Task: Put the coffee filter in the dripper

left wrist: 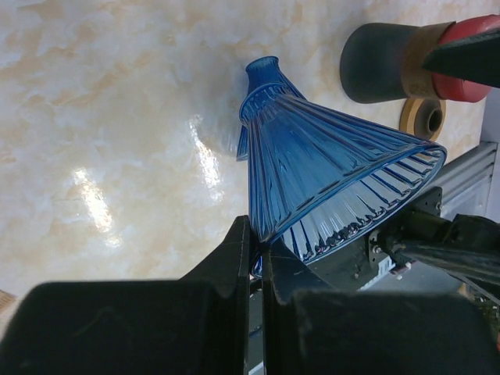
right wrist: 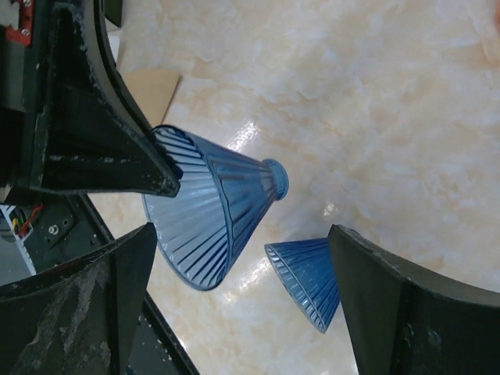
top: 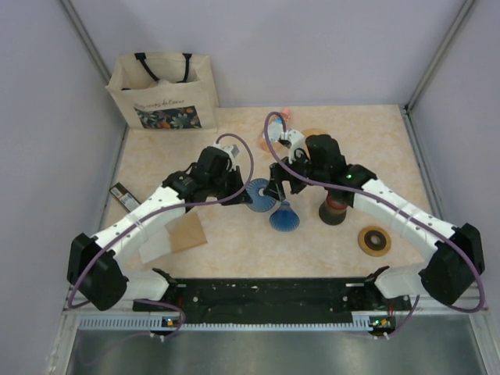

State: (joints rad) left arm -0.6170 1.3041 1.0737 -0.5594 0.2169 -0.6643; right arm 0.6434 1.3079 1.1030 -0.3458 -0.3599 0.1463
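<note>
Pinching rim of ribbed blue cone [left wrist: 328, 172].

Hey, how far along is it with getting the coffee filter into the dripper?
Done: the left gripper is shut on the blue dripper at its rim, holding it tilted. In hand: the right gripper is open beside it, empty. Left: the brown paper filter lies flat on the table by the left arm, untouched; it must be picked up and seated inside.
</note>
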